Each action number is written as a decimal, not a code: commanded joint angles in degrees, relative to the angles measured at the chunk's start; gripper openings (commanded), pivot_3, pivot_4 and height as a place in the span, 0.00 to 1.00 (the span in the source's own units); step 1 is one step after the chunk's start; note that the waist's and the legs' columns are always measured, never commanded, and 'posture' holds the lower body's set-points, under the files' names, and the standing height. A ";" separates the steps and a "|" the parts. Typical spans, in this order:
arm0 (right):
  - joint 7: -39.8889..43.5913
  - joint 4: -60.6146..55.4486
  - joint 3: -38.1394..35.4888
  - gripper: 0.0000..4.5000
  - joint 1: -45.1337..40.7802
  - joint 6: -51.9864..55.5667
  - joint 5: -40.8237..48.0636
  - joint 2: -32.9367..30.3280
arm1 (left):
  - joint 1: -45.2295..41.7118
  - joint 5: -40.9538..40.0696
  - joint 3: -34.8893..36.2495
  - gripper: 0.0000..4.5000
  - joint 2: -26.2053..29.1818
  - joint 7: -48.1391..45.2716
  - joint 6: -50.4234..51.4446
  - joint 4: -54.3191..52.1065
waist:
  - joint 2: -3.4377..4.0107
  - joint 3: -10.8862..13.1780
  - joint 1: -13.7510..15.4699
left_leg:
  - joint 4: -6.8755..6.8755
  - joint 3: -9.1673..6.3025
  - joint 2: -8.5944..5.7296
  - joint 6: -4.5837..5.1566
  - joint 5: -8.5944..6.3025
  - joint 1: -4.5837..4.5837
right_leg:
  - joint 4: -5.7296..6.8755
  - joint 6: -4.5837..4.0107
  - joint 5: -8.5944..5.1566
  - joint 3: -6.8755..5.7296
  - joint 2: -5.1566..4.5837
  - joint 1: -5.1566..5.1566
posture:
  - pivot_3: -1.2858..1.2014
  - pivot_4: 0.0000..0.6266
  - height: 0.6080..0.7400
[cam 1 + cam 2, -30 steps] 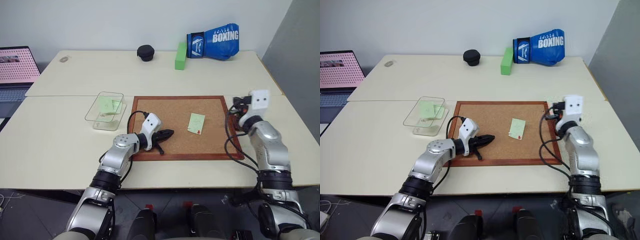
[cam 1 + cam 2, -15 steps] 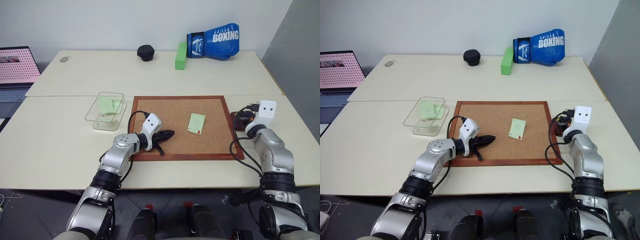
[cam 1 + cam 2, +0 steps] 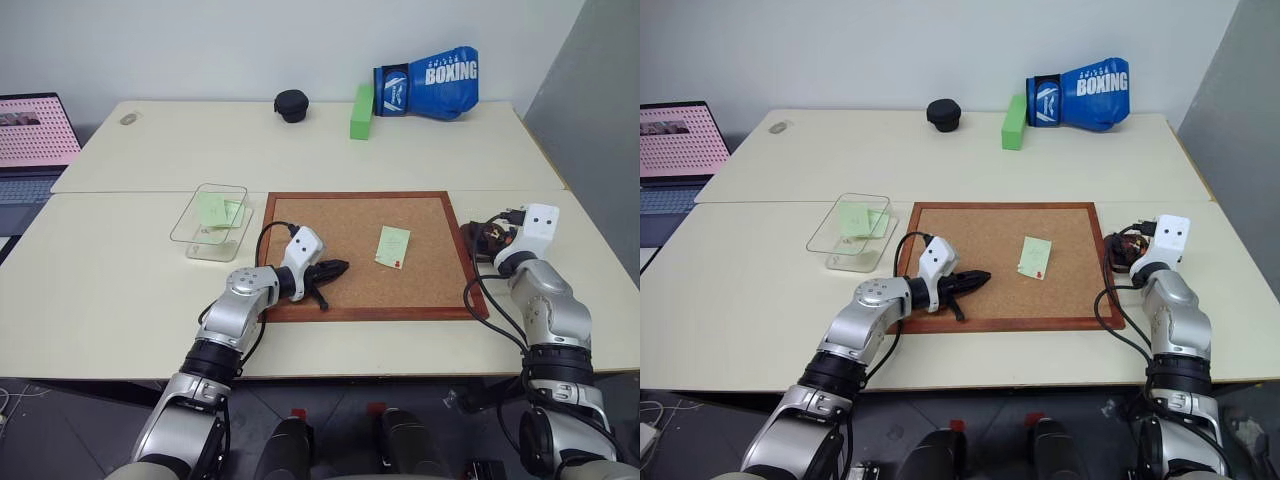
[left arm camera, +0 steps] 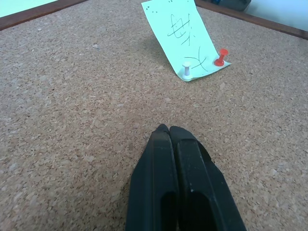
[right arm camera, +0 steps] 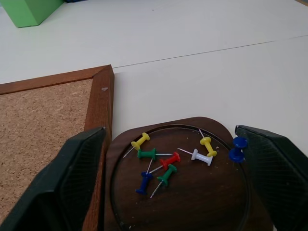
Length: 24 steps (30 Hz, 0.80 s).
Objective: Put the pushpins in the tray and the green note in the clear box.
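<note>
The green note (image 3: 393,246) lies on the corkboard (image 3: 350,225), held by a white pushpin (image 4: 186,71) and a red pushpin (image 4: 221,57) at its near edge. My left gripper (image 4: 168,130) is shut and empty, low over the cork, a short way left of the note. The dark wooden tray (image 5: 202,192) sits just off the board's right edge and holds several pushpins (image 5: 163,163). A blue pushpin (image 5: 236,149) lies at its rim. My right gripper (image 5: 168,131) stands open over the tray, one finger on each side. The clear box (image 3: 210,220), left of the board, holds pale-green notes.
At the table's far side lie a blue boxing glove (image 3: 430,72), a green foam block (image 3: 360,110) and a round black object (image 3: 291,105). A laptop (image 3: 35,135) sits at the far left. Black cables loop beside both wrists.
My right hand has sunk and shifted right, down over the tray, and its jaws have opened. The left arm and the note have stayed put.
</note>
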 commanded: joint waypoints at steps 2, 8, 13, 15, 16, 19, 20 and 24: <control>0.65 -2.51 -0.50 1.00 -0.05 0.08 0.75 -1.17 | 0.29 0.76 -1.27 0.00 -0.46 -0.90 0.80 1.20 | 0.00 0.00 0.00 | 0.00 0.00 0.00 0.00 0.00 0.00 | 0.00 0.00 0.00 0.00 0.00 0.00 | 0.52 0.24 1.00; 2.76 -3.91 0.75 1.00 0.62 2.08 1.62 -0.93 | 0.34 0.74 -1.26 0.00 -0.43 -0.92 0.91 1.03 | 0.00 0.00 0.00 | 0.00 0.00 0.00 0.00 0.00 0.00 | -0.01 0.00 0.00 0.00 0.00 0.00 | 0.52 0.24 1.00; 3.13 -4.57 1.01 1.00 0.65 2.11 1.55 -0.76 | 0.14 0.77 -1.20 0.00 -0.52 -0.82 0.84 1.17 | 0.00 0.00 0.01 | 0.00 0.00 0.00 0.00 0.00 0.00 | -0.01 0.00 0.00 0.00 0.00 0.00 | 0.52 0.24 1.00; 3.38 -5.17 1.32 1.00 0.76 1.43 1.23 -1.03 | 0.08 0.78 -1.19 0.00 -0.55 -0.80 0.85 1.20 | 0.00 0.00 0.02 | 0.00 0.00 0.00 0.00 0.00 -0.01 | -0.01 0.00 0.00 -0.01 0.00 0.00 | 0.52 0.24 1.00; 4.17 -6.05 1.94 1.00 1.08 0.89 0.88 -1.44 | 0.08 0.78 -1.19 0.00 -0.56 -0.80 0.85 1.18 | 0.00 0.00 0.02 | 0.00 0.00 0.00 0.00 0.00 -0.01 | -0.01 0.00 0.00 -0.01 0.00 0.00 | 0.52 0.24 1.00; 10.18 -11.67 4.63 1.00 3.39 1.12 2.12 -3.22 | 0.13 0.76 -1.19 0.00 -0.51 -0.82 0.93 1.04 | 0.00 0.00 0.04 | 0.00 0.00 0.00 0.00 0.00 -0.02 | -0.02 0.01 -0.01 -0.01 0.00 0.00 | 0.52 0.24 1.00; 12.47 -13.32 6.08 1.00 4.35 1.04 1.84 -4.53 | 0.09 0.77 -1.19 0.00 -0.52 -0.82 0.95 1.07 | 0.00 0.00 0.07 | 0.00 -0.01 0.00 0.00 0.00 -0.03 | -0.03 0.01 -0.01 -0.02 0.00 0.00 | 0.52 0.24 1.00; 21.59 -21.64 9.72 1.00 8.50 4.19 5.68 -8.34 | 0.11 0.65 -1.20 0.00 -0.39 -1.13 1.39 0.91 | -0.01 0.01 0.08 | -0.01 -0.03 -0.02 0.00 0.00 -0.05 | -0.06 0.02 -0.02 -0.05 -0.02 0.00 | 0.52 0.24 1.00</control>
